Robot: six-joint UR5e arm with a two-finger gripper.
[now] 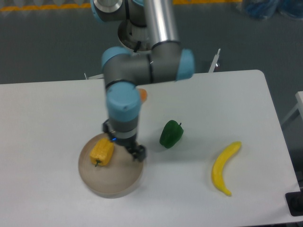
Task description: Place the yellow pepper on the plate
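On the white table, you see one plate, one green pepper, one banana. The yellow pepper lies on the plate, stem pointing down-left. Gripper beside it; jaw open.

1. My work surface is a white table with a rounded far-right corner.
2. The plate rests directly on it, near-left of centre, with the yellow pepper lying on the plate's far-left part.
3. A green pepper sits on the table to the right of the plate, apart from it.
4. A banana lies further right, toward the near edge, curved.
5. An orange piece shows at the far side, mostly hidden behind my arm.
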